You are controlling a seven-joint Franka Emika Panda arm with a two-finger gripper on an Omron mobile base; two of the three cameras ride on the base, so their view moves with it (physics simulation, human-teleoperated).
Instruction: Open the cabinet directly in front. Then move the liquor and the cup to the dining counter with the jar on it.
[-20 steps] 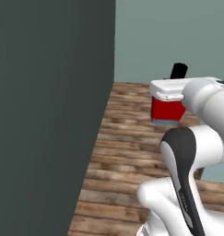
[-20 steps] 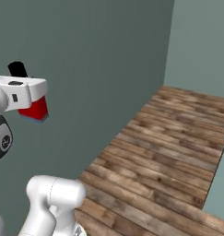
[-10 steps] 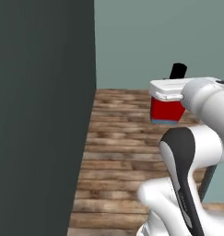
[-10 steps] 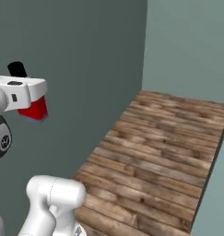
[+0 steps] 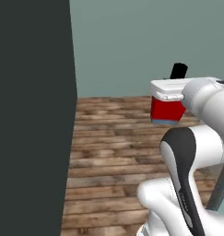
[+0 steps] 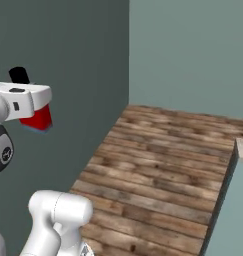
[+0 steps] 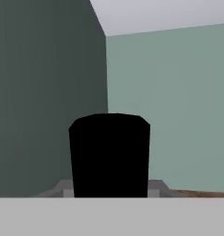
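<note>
Red-labelled liquor (image 5: 167, 109) upright in hand (image 5: 171, 92)

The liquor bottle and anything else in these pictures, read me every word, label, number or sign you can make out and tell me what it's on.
No readable text anywhere.
The liquor, held up in the hand: its wide red label is plain red in both base views, no letters or numbers.
Its black cap in the hand view: plain black, no marking.
The walls and the wooden floor: no signs or writing.

Flat even light, soft low-resolution render
</note>
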